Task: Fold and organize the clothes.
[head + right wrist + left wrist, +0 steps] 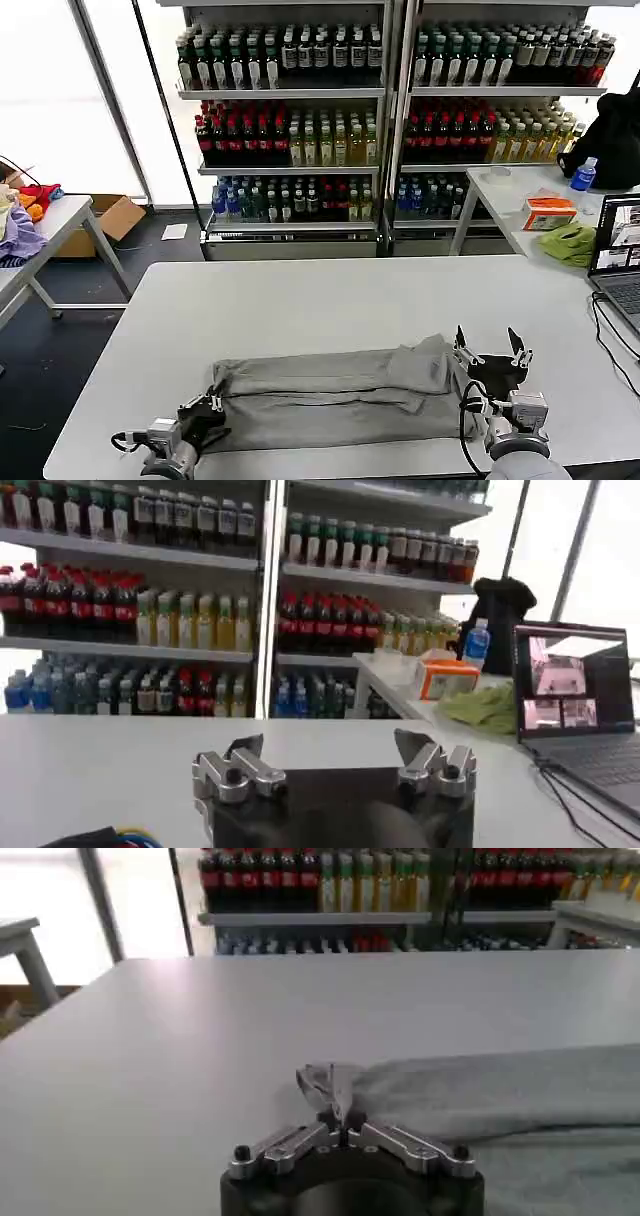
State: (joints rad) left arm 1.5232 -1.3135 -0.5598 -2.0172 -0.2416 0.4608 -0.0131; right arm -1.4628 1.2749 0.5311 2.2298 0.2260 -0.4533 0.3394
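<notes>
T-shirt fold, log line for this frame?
left gripper: shut on grey T-shirt corner | right gripper: open, raised beside shirt's other end | shirt: folded lengthwise, flat on white table

no legible text on bottle labels [290, 140], laptop screen [570, 675], orange box [549, 212]

Head camera: high, facing forward and down over long white table [330, 290]; tall metal shelves of bottled drinks [290, 120] behind. Left wrist camera: low, close above tabletop [200, 1048], facing across it toward same shelves [320, 888]. Right wrist camera: raised, level, facing shelves [140, 610] and open laptop [575, 680], also at head view's right edge [618, 245].
</notes>
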